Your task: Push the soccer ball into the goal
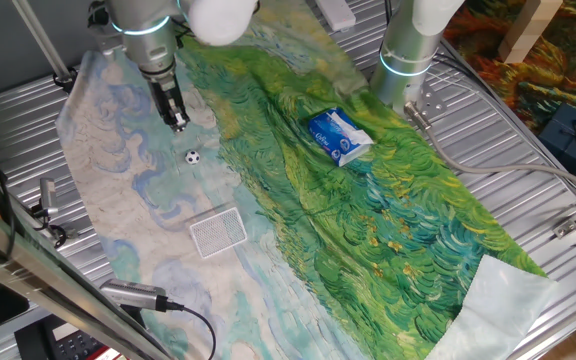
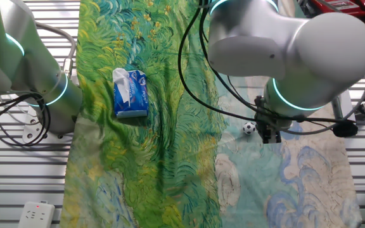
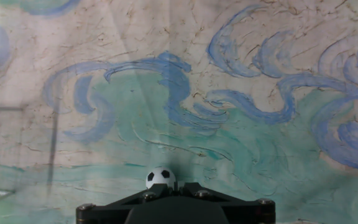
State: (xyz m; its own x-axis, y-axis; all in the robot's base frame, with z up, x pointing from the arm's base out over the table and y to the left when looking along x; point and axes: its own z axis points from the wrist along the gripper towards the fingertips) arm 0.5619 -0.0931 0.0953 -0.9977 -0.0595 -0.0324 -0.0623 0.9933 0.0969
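The soccer ball (image 1: pixel 193 156) is a tiny white ball with black patches lying on the pale part of the painted cloth. It also shows in the other fixed view (image 2: pixel 249 128) and in the hand view (image 3: pixel 160 177). My gripper (image 1: pixel 179 124) points down at the cloth just behind the ball, with its jaws together and nothing in them. In the hand view the gripper (image 3: pixel 168 185) has its tips right at the ball's near side. The goal (image 1: pixel 218 232), a flat white mesh frame, lies on the cloth a short way beyond the ball, nearer the table's front.
A blue-and-white tissue packet (image 1: pixel 338 135) lies on the green part of the cloth, off to the right. A second arm's base (image 1: pixel 408 60) stands at the back. A black cable and a grey handle (image 1: pixel 133 293) lie at the front left edge.
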